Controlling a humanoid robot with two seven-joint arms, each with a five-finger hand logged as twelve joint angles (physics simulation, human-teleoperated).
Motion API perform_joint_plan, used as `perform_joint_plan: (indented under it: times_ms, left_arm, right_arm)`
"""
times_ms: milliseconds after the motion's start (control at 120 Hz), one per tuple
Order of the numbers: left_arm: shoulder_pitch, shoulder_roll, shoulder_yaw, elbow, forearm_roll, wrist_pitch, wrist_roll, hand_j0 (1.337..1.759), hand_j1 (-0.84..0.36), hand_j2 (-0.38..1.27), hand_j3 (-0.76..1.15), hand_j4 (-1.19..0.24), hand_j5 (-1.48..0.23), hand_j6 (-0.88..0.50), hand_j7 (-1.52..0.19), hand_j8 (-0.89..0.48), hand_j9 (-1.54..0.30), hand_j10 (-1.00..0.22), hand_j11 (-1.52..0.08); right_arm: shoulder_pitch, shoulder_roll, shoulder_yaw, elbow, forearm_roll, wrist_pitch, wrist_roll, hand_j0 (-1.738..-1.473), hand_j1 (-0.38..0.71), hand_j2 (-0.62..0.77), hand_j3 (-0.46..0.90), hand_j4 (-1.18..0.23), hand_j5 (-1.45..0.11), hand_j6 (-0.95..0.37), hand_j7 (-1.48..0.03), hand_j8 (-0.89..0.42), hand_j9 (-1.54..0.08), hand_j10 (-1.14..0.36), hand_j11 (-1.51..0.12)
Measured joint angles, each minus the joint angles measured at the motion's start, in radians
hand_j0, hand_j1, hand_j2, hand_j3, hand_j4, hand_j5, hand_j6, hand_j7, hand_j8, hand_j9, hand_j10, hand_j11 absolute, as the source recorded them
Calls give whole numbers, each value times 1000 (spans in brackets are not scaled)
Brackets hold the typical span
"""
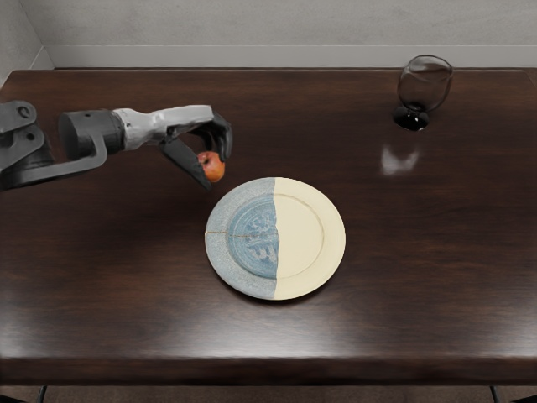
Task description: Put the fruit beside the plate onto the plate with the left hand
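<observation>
Plate (323, 252) nearest, bare, waiting. Just off its upper-left rim, the left hand (197, 138) has thumb and fingers pinched round the small red fruit (212, 166), a grip for carrying it across; whether it's lifted is hard to say. Far right, the wine glass (422, 88) is well clear.

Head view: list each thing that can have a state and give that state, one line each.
left hand: fingers closed around the fruit.
fruit: gripped in the left hand, just off the plate's far-left rim, not yet on the plate.
plate: lying flat, nothing on it.
wine glass: standing on its foot at the far right, looks empty.
right hand: not in view.
</observation>
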Motion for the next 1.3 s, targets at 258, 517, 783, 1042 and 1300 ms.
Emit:
perform_joint_plan:
  times_ms: [258,517,783,1042,1300]
  left_arm:
    - [-22,-136,1,6,-11,-7,113,1653,-204,356,0,-785,-1100,-692,-1084,-491,-1083,-582,-1064]
    - [-15,-267,9,47,-15,-6,178,1655,-299,599,0,-797,-1099,-733,-1097,-479,-1093,-571,-1076]
    - [-10,-321,6,112,-26,14,207,1656,-281,564,0,-704,-951,-701,-951,-478,-947,-558,-943]
    - [-11,-300,-2,103,-127,68,229,1658,-16,191,0,-355,-472,-355,-472,-292,-471,-314,-469]
    - [-13,72,-35,-172,-441,-116,248,1658,61,86,0,-256,-334,-256,-334,-238,-334,-244,-333]
  right_arm:
    - [5,0,0,0,-1,0,0,-1658,-349,0,0,0,0,0,0,0,0,0,0]
    - [6,0,-1,-1,-2,0,1,-1658,-349,0,0,0,0,0,0,0,0,0,0]
    - [8,0,-2,-2,-3,-1,2,-1658,-349,0,0,0,0,0,0,0,0,0,0]
    - [12,0,-2,-2,-3,-1,4,-1658,-349,0,0,0,0,0,0,0,0,0,0]
    - [16,0,-1,0,-2,0,4,-1658,-349,0,0,0,0,0,0,0,0,0,0]
